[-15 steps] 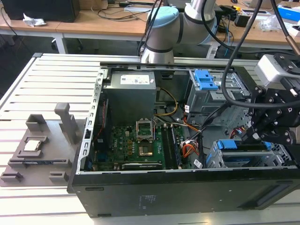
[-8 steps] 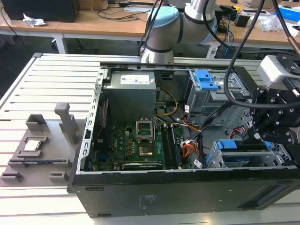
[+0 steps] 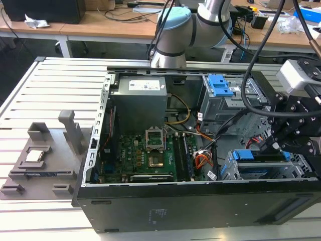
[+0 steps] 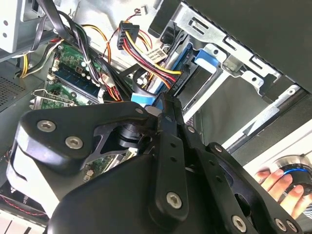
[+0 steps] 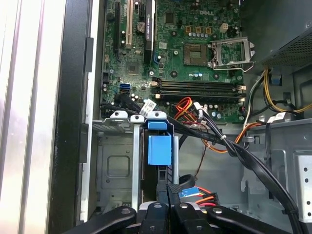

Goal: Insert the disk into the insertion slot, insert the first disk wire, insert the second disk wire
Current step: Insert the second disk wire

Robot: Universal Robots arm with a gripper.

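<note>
Plugging a wire into the disk (image 5: 160,148)
Claw (image 5: 168,192) pinched shut by the slot (image 5: 114,161), seemingly on a plug (image 4: 175,83), to push it in

A slatted, pale metal table (image 3: 50,85) is seen, on which an open black computer case (image 3: 175,211) is laid on its side, toward the exterior view's right. A grey moulded fixture (image 3: 55,165) is set just beside the case, and a small silver square part (image 3: 34,155) is seated on it.
</note>
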